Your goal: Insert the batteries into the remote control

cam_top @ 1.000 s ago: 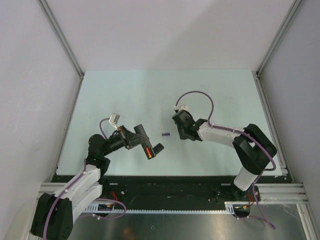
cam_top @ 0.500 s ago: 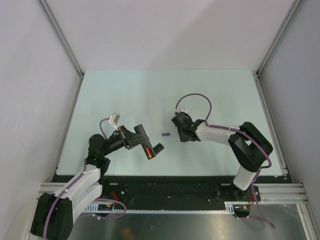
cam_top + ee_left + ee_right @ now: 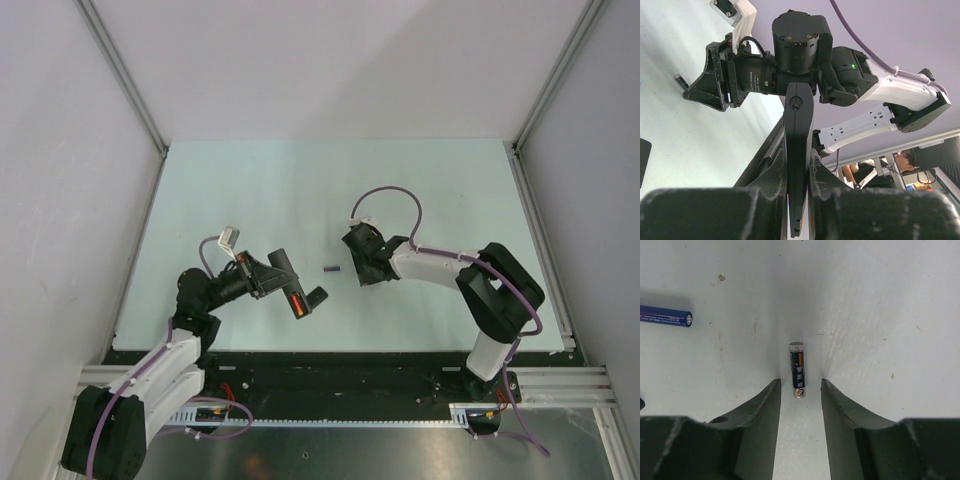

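Jaws of the right gripper [image 3: 799,384] stand wide and low over the table [image 3: 880,300], straddling the dark battery [image 3: 797,370] without touching it. The left gripper [image 3: 263,278] is clamped on the remote [image 3: 798,145]. The red battery [image 3: 297,303] looks already seated in the remote and the blue battery [image 3: 665,317] lies loose nearby, so I judge one cell in, the dark one not yet gripped, the rest to load.

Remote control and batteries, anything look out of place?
Nothing damaged or spilled. The remote control is clamped tilted in the left gripper, a red battery in it. The blue battery and dark battery lie loose on the table, the dark one between the right gripper's open fingers.
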### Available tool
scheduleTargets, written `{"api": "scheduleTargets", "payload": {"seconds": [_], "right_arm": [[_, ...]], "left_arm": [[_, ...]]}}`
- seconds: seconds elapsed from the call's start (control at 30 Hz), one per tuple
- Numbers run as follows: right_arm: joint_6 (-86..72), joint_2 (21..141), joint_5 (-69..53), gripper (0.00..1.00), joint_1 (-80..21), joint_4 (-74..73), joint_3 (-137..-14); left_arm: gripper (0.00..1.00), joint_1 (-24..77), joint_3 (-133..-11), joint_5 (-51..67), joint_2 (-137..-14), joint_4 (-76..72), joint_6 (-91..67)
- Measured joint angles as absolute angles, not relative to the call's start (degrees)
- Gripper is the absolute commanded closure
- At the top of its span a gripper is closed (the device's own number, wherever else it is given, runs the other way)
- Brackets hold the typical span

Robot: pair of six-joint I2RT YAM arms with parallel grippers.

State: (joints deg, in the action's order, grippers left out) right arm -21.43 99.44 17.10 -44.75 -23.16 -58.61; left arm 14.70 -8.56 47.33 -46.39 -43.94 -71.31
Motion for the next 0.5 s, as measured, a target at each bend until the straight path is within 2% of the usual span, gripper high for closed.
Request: {"api": "scheduleTargets", "payload": {"seconds": [0.23,0.5], "right_arm": [[-21.4,99.9,15.9,0.67,-44.8,-25.0,-59.6],[-21.3,100.3,15.1,0.7,-44.7,-25.6,-60.2]], "left_arm": [[1.0,14.7,-8.6,47.4,-46.4,-43.9,-71.0],[1.0,14.7,-8.6,47.4,-46.4,-43.9,-70.9]]}}
